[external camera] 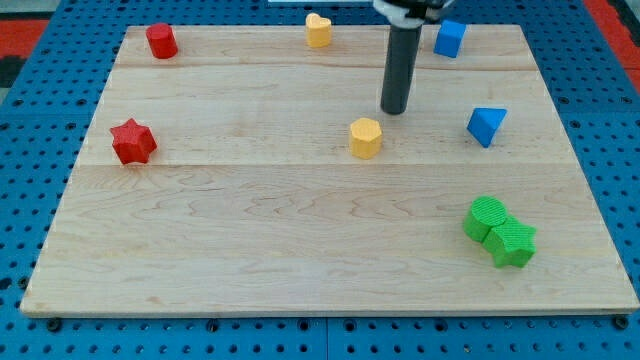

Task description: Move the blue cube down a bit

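The blue cube (450, 38) sits near the top edge of the wooden board (300, 250), right of centre. My tip (395, 110) is on the board below and to the left of the cube, apart from it. A yellow block (366, 137) lies just below and left of my tip, not touching it. A blue triangular block (486, 126) lies to the right of my tip.
A yellow heart block (318, 30) sits at the top centre. A red cylinder (161, 41) is at the top left and a red star (132, 141) at the left. Two green blocks (499, 231) touch each other at the lower right.
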Action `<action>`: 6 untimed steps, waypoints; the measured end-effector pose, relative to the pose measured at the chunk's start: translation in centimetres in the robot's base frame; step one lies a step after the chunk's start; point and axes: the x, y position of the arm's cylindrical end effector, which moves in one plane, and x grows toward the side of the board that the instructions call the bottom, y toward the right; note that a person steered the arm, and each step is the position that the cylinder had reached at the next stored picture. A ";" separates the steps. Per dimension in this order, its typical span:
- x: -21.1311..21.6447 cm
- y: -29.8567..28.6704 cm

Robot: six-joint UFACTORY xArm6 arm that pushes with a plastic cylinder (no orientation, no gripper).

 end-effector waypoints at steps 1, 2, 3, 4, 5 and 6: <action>-4.1 5.6; -4.3 11.4; -9.7 15.8; -14.1 14.0; -12.1 6.3; -11.1 0.9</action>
